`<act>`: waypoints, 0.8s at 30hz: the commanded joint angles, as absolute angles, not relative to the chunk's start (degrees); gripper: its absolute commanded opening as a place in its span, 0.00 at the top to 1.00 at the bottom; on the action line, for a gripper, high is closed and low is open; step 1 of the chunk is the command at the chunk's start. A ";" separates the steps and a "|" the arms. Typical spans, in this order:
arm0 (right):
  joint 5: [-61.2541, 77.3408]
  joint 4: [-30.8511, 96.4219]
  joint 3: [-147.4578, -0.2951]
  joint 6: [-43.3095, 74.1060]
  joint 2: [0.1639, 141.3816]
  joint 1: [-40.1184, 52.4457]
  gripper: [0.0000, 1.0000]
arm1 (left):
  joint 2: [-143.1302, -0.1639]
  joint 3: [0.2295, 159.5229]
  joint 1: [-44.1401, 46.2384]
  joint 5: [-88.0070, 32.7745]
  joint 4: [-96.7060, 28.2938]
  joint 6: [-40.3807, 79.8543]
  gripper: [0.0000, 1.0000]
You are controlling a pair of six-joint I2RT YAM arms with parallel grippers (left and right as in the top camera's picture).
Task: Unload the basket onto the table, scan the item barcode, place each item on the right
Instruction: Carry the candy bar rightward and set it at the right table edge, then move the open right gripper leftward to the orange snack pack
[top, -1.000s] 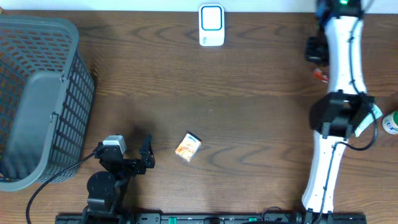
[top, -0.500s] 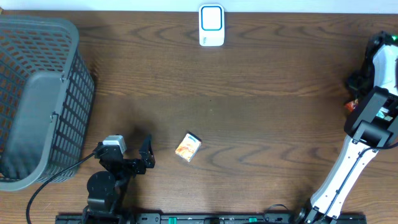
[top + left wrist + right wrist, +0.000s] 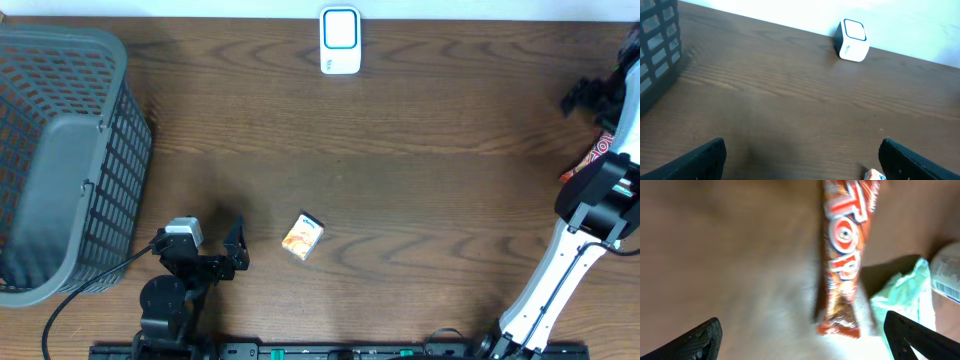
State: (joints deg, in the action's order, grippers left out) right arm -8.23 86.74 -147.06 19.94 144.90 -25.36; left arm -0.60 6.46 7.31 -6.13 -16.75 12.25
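Right tool (image 3: 801, 324) swung rightward, spread above orange bar (image 3: 844, 255) lying lengthwise ahead.

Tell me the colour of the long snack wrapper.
The snack wrapper is orange-red with white lettering, clearest in the right wrist view.
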 commanded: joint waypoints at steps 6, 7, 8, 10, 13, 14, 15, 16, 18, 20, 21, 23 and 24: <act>28.97 84.90 -154.08 19.25 137.93 -19.79 0.01 | -0.23 5.67 7.18 -6.87 -18.44 12.78 0.02; 32.64 84.29 -154.08 19.25 137.93 -19.11 0.01 | -0.23 5.67 7.18 -6.87 -18.44 12.78 0.02; 35.90 83.68 -154.06 19.29 137.95 -18.31 0.01 | -0.23 5.67 7.18 -6.87 -18.44 12.78 0.02; 40.32 83.07 -154.06 19.97 137.95 -16.25 0.01 | -0.23 5.67 7.18 -6.87 -18.44 12.78 0.02; 44.10 83.09 -154.06 20.34 137.95 -13.06 0.01 | -0.23 5.67 7.18 -6.87 -18.44 12.78 0.02; 44.53 83.09 -154.06 20.32 137.95 -11.97 0.01 | -0.23 5.67 7.18 -6.87 -18.44 12.78 0.02; 44.53 83.13 -154.06 20.32 137.95 -10.52 0.01 | -0.23 5.67 7.18 -6.87 -18.44 12.78 0.02; 44.51 83.15 -154.06 20.12 137.95 -9.23 0.01 | -0.23 5.67 7.20 -6.87 -18.44 12.78 0.02; 44.49 83.13 -154.06 18.96 137.95 -6.00 0.01 | -0.23 5.67 7.18 -6.87 -18.44 12.78 0.02; 44.47 83.13 -154.06 17.82 137.95 -2.13 0.01 | -0.23 5.67 7.18 -6.87 -18.44 12.78 0.02; 44.34 83.13 -154.04 16.88 137.95 -0.08 0.01 | -0.23 5.67 7.20 -6.87 -18.44 12.78 0.02; 42.78 83.11 -154.04 14.04 137.95 3.86 0.01 | -0.23 5.67 7.18 -6.87 -18.44 12.78 0.02; 40.75 83.05 -154.06 11.40 137.95 5.89 0.01 | -0.23 5.67 7.18 -6.87 -18.44 12.78 0.02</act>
State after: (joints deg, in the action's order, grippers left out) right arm 41.60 83.07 -153.42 17.87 138.37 -0.01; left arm -0.58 6.46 7.33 -6.11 -16.75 12.25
